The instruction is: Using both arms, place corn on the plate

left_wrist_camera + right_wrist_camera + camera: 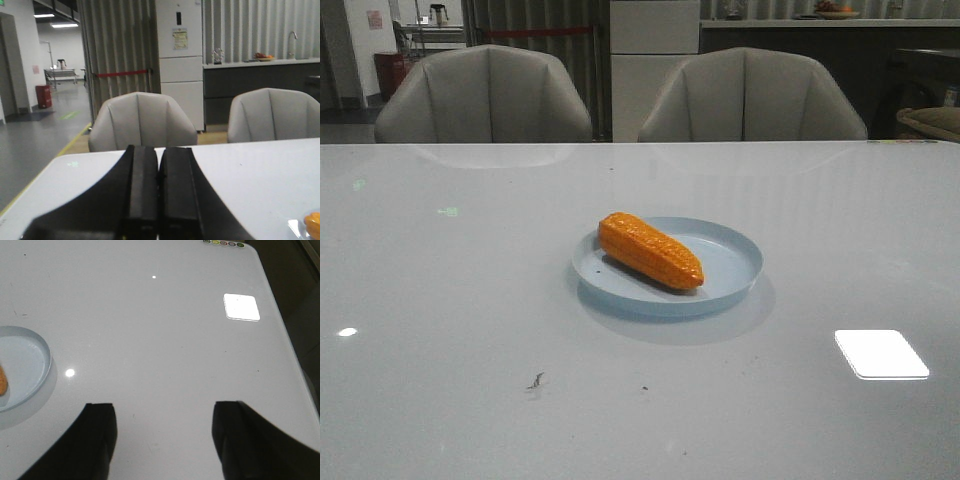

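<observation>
The orange corn [650,250] lies on its side on the pale blue plate [735,255] at the middle of the table, thick end to the back left. Neither arm shows in the front view. In the left wrist view my left gripper [159,152] is shut and empty, with only a sliver of the corn [313,221] at the picture's edge. In the right wrist view my right gripper [165,407] is open and empty above bare table, apart from the plate [30,365] and a sliver of corn [2,380].
Two grey chairs [485,95] [752,95] stand behind the table's far edge. A bright light reflection [881,353] lies on the glossy white table at the front right. The table's right edge [287,340] shows in the right wrist view.
</observation>
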